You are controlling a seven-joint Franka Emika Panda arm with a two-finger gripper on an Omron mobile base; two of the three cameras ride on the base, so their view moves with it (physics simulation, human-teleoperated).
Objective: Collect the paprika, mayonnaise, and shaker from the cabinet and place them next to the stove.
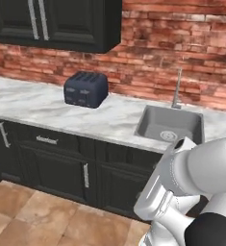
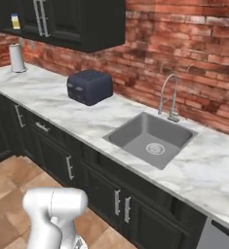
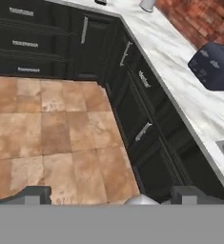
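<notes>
Hand view is looking down over tan floor tiles (image 3: pixel 51 138) with the gripper (image 3: pixel 111 196) spreading wide and carrying nothing. The black cabinet (image 2: pixel 72 19) is hanging over the marble counter (image 2: pixel 135 121), above a dark toaster (image 2: pixel 90 86) sitting left of the sink (image 2: pixel 150 138).

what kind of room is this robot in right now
A home-style kitchen, it seems: a marble-look counter with a built-in sink and faucet, a dark toaster, and black cabinets against a brick wall.
</notes>
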